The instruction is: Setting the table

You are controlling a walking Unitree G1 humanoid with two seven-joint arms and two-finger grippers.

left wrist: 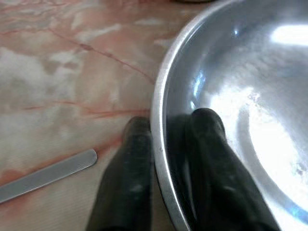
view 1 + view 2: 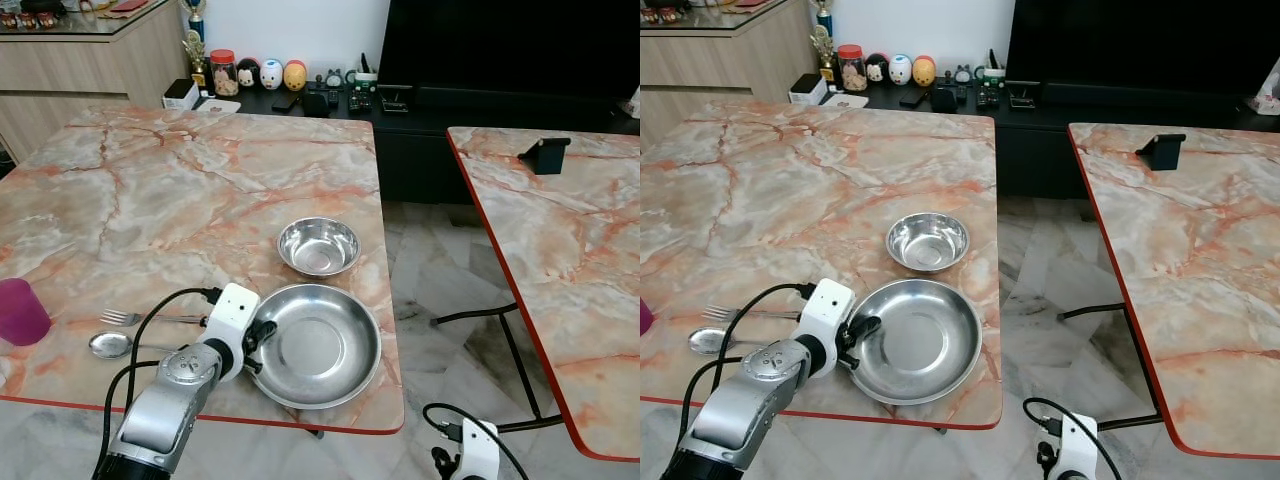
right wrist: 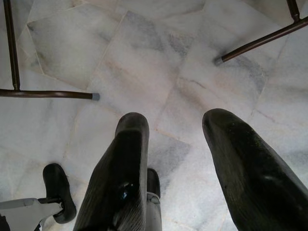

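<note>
At near edge of marble tabletop (image 2: pixel 150 200): wide shallow steel plate (image 2: pixel 325 345); left hand (image 1: pixel 161 139) pinching plate's left rim. Small steel bowl (image 2: pixel 318 246) just beyond plate. Right hand (image 3: pixel 175 130) spread wide over floor.

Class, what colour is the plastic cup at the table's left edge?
The plastic cup is magenta-pink; the left eye view shows it best.

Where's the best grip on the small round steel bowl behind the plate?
Pinch the thin upright rim of the small round steel bowl, one finger inside and one outside. Coming from its near-left side looks best, over the bare marble table, since the wide shallow steel plate sits just in front.
</note>
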